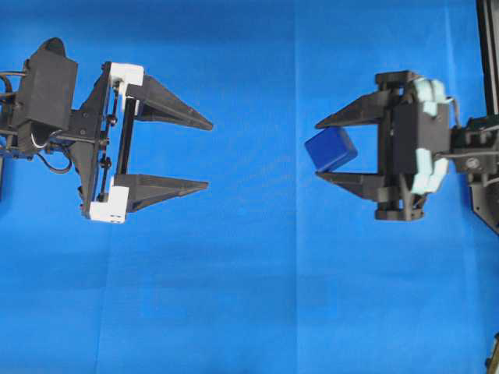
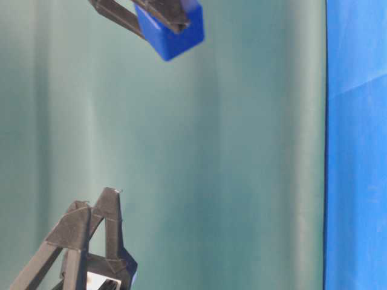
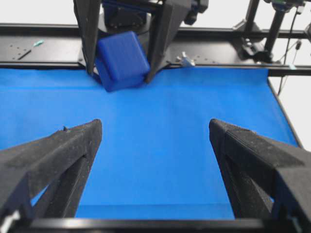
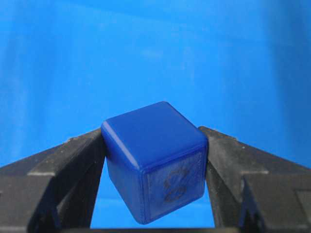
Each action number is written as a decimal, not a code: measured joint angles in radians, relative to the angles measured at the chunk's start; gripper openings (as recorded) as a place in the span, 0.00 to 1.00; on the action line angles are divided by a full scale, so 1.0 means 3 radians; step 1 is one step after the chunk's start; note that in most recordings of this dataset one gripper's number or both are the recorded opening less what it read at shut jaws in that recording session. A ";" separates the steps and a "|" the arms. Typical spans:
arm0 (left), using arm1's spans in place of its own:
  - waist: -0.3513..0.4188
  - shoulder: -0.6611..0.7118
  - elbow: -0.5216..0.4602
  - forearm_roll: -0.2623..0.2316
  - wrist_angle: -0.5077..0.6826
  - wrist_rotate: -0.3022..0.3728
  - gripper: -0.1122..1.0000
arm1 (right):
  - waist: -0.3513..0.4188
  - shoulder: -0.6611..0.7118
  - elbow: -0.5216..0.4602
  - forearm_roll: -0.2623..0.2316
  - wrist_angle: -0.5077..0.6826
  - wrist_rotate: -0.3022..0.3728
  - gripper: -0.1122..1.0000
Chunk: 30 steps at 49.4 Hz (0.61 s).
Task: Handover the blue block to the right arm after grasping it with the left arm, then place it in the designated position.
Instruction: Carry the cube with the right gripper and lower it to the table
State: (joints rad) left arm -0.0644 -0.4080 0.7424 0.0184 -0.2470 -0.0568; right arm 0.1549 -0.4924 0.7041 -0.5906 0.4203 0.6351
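**Tool on the right arm grips the blue block; left tool stands wide and empty**

Overhead view: the right arm's tool (image 1: 319,150), with its pale grey-green wrist piece (image 1: 429,134), points toward the left of the scene and has the blue block (image 1: 330,148) pinched between its two black fingers, close to their tips. The block sits tilted, one corner poking past the fingertips. Well apart from it, on the left, the left arm's tool (image 1: 209,153) with white brackets (image 1: 125,75) faces the block, its fingers spread to their widest with nothing between them. Blue cloth (image 1: 257,296) covers the desk beneath both.

Table-level view: the block (image 2: 170,32) shows at the top, clamped by a black finger (image 2: 164,11) and hanging clear against a green backdrop (image 2: 230,157). The left tool's fingers (image 2: 91,235) rise from the bottom edge, apart from the block.

Left wrist view: the left tool's two fingers (image 3: 53,160) stand far apart in the near foreground, holding nothing. Beyond them, at the far side, the block (image 3: 121,59) is tilted between the right tool's fingers (image 3: 163,34), above the cloth (image 3: 155,145).

Right wrist view: the block (image 4: 155,167) fills the middle, squeezed from both sides by the right tool's fingers (image 4: 73,165), partly closed on it. A faint embossed mark (image 4: 176,183) shows on its near face.
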 measured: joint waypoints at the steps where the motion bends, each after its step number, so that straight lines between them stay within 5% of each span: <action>1: -0.0005 -0.0005 -0.0005 0.0000 0.0000 0.0000 0.94 | 0.0000 0.0026 0.0000 0.0000 -0.0026 0.0000 0.57; 30: -0.0005 -0.0005 -0.0005 0.0000 0.0000 0.0000 0.94 | -0.0205 0.1432 -0.0092 0.0000 -0.1156 0.0138 0.57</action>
State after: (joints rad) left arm -0.0660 -0.4096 0.7409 0.0184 -0.2470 -0.0568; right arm 0.0936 -0.0629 0.6765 -0.5906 0.0736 0.6765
